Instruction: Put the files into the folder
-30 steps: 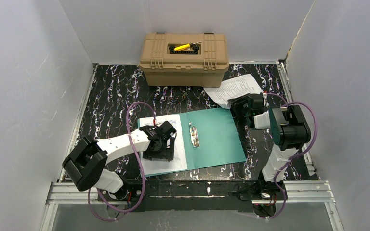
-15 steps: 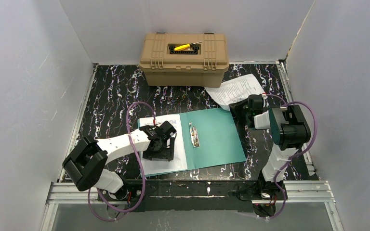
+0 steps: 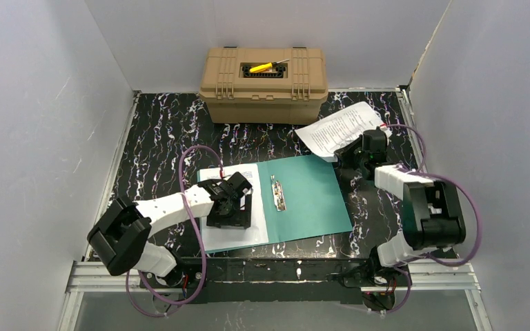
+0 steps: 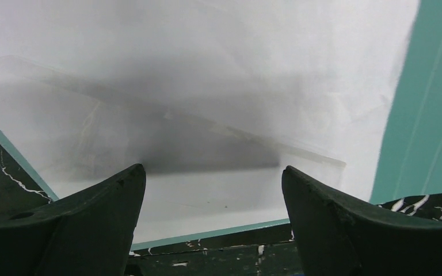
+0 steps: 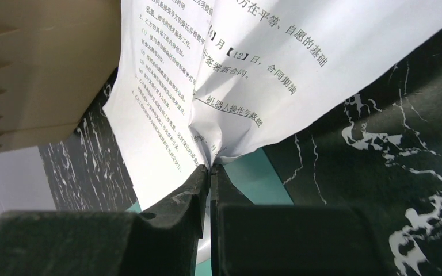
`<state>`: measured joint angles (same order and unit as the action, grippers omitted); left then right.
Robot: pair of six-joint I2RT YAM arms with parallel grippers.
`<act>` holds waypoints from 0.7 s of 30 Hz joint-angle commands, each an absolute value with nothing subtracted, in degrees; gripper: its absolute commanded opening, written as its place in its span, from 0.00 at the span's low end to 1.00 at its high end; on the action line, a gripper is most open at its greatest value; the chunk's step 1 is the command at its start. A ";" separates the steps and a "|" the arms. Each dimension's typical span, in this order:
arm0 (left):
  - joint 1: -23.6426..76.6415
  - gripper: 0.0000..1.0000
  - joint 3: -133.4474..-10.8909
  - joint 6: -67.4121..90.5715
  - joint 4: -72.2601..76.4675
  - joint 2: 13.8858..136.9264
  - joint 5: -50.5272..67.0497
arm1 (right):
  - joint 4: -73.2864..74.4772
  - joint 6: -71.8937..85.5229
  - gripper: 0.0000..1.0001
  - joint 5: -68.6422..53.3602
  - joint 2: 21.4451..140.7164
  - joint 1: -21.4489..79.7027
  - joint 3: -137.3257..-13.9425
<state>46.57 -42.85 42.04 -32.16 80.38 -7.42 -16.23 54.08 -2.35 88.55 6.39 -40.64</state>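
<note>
— How far along is it?
— Halfway, I'd say. The first sheet (image 3: 243, 238) lies in the open folder (image 3: 310, 196), right beneath the left jaws, which are spread wide.
— And the other?
— The second sheet (image 5: 253, 75) is pinched at its edge between the right jaws, fanning out beyond them, not yet in the folder

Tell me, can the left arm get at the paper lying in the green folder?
Probably yes: its open end effector is right above that paper, and nothing seems to lie between them.
</note>
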 commanded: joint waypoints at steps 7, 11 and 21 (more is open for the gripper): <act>46.24 0.90 -54.70 40.03 -38.51 72.53 -8.46 | -0.22 39.77 0.14 -10.69 69.59 6.22 -40.05; 45.38 0.91 -58.78 38.44 -39.99 69.54 -7.00 | 4.50 36.16 0.14 -16.70 63.07 6.30 -40.00; 40.12 0.95 -65.87 35.06 -40.13 63.53 2.06 | 13.32 26.05 0.13 -29.00 49.07 7.17 -41.14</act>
<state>42.63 -63.26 37.23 -38.46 65.82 -3.49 8.93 32.42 -22.22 52.66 6.48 -40.36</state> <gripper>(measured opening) 0.946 0.138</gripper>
